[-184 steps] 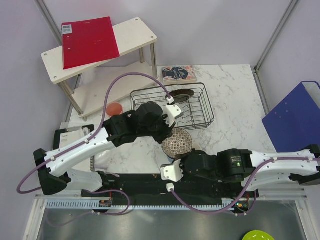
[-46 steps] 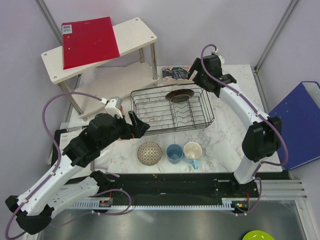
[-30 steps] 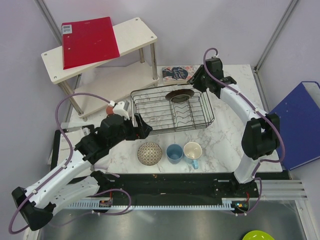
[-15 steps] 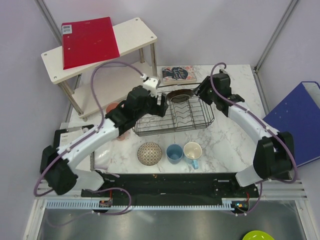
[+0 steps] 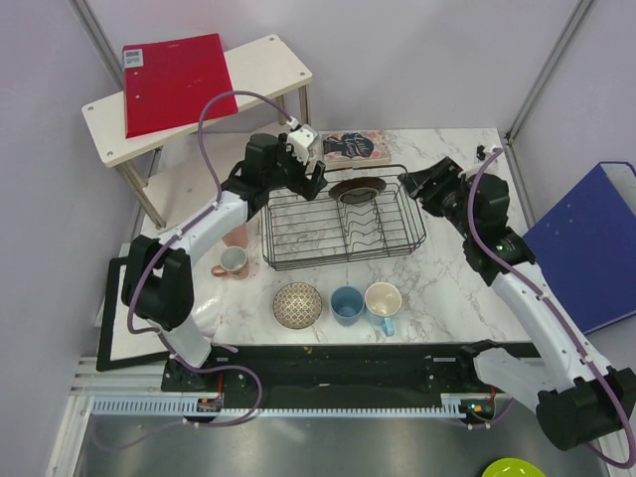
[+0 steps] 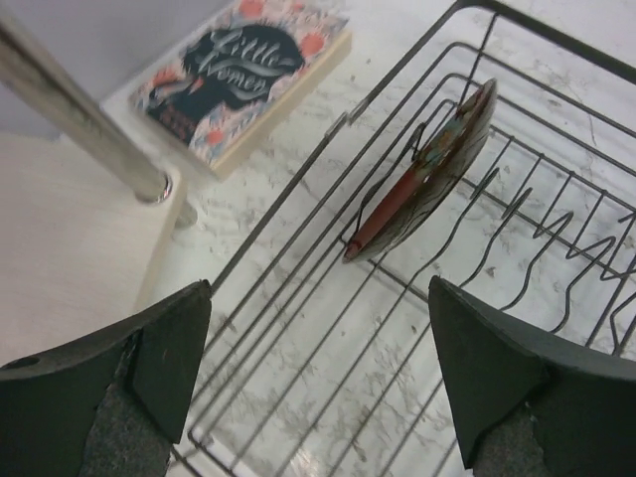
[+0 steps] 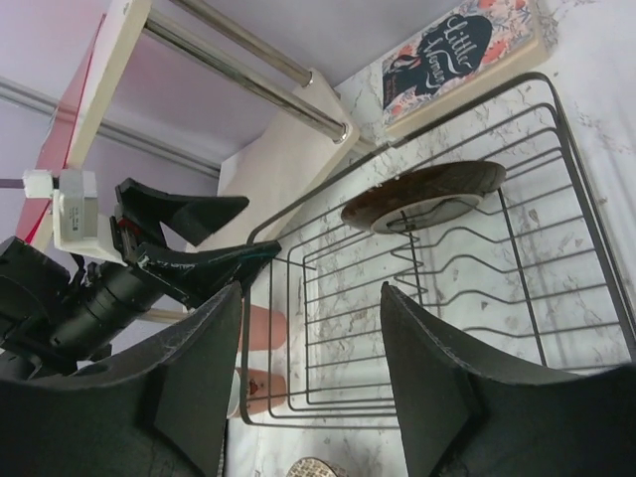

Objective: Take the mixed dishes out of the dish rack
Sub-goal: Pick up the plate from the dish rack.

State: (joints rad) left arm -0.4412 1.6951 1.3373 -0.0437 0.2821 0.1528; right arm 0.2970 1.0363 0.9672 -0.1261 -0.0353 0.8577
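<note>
Both arms have shifted: our left pincer (image 5: 306, 167) has swung from the rack's near-left side to its far-left corner, and our right pincer (image 5: 422, 187) has drawn back to the rack's right side. The left is spread wide, the right part open, and both hold nothing. Only the plate (image 6: 427, 174) is left in the rack (image 5: 318, 234), propped on edge between the far divider wires, which keep it tilted rather than flat. We judge the left pincer is opened to straddle its rim. The bowl (image 5: 298, 304), blue cup (image 5: 346, 304) and mug (image 5: 383, 300) stand mouth-up in a row on the near worktop (image 5: 457, 258). The pale cup (image 5: 231, 260) and tumbler (image 5: 237, 237) stand left of the rack.
</note>
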